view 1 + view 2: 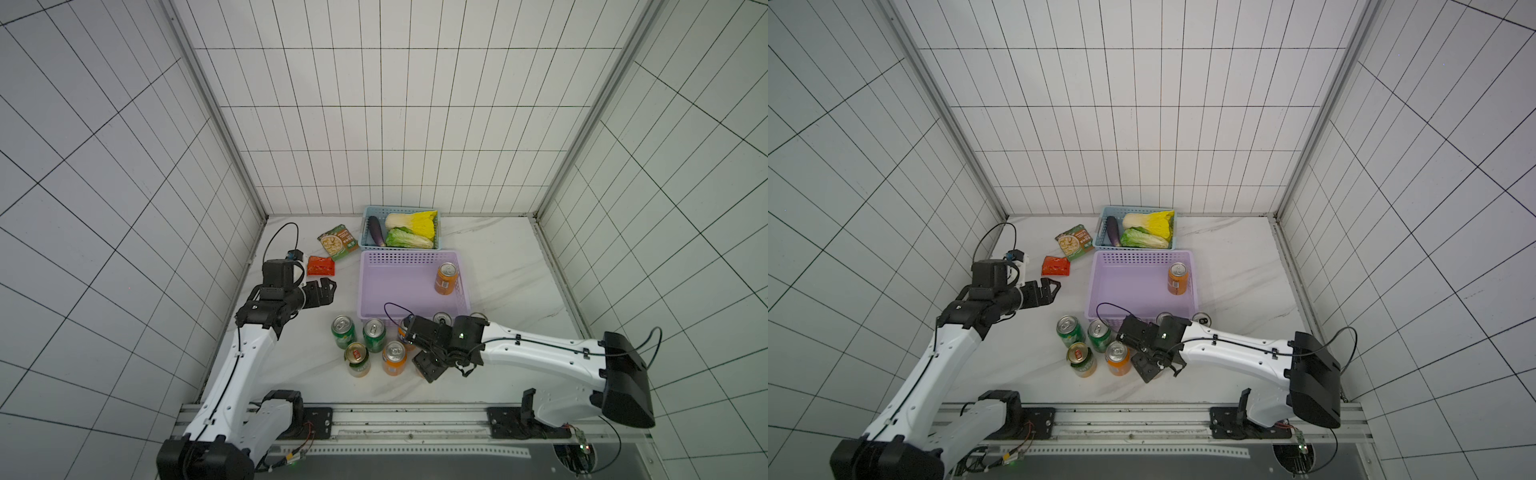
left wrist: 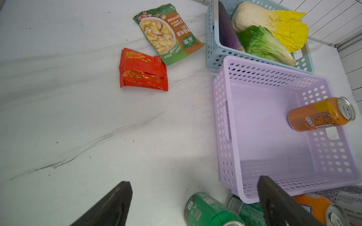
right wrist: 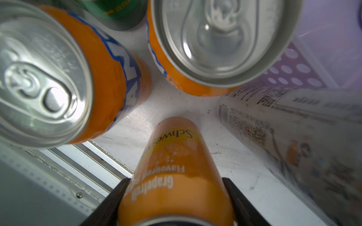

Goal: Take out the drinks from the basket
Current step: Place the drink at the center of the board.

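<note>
The lilac basket holds one orange can, upright by its right wall. In front of it on the table stand two green cans, a dark green can with a red-gold top, two orange cans and two silver-white cans. My right gripper is shut on another orange can, upright among this group; the arm hides it in both top views. My left gripper hangs open and empty, left of the basket.
A light blue basket of vegetables stands right behind the lilac one. A green snack packet and a red one lie on the table at the back left. The metal rail runs along the table's front edge.
</note>
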`<state>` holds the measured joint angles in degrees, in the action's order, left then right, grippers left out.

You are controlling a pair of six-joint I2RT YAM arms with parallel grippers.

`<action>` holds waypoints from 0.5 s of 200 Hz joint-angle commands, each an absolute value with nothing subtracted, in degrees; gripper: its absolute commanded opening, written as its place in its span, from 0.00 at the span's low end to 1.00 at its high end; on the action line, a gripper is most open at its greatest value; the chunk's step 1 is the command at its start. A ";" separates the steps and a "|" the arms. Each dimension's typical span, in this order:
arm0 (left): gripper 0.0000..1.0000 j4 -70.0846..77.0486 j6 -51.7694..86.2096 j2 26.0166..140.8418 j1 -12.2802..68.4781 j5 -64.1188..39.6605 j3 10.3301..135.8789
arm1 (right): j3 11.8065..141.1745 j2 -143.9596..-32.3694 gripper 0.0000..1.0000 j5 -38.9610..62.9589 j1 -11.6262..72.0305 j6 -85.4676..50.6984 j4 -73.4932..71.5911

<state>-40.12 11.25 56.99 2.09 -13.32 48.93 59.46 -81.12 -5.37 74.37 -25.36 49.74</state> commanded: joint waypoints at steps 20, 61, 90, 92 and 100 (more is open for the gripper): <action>0.98 -39.92 10.15 57.35 1.80 -13.84 48.96 | 57.83 -81.47 0.66 -6.95 74.66 -26.27 47.11; 0.98 -39.91 10.12 57.40 1.84 -14.05 48.96 | 57.05 -82.06 0.67 -6.46 74.69 -26.18 46.87; 0.98 -39.90 10.05 57.42 1.80 -14.06 48.94 | 57.04 -82.45 0.71 -6.22 74.64 -26.12 46.93; 0.98 -39.90 10.07 57.42 1.83 -14.06 48.95 | 57.04 -82.44 0.71 -6.10 74.69 -26.17 46.93; 0.98 -39.91 10.08 57.47 1.83 -14.06 48.87 | 57.32 -82.44 0.72 -6.12 74.68 -26.17 47.17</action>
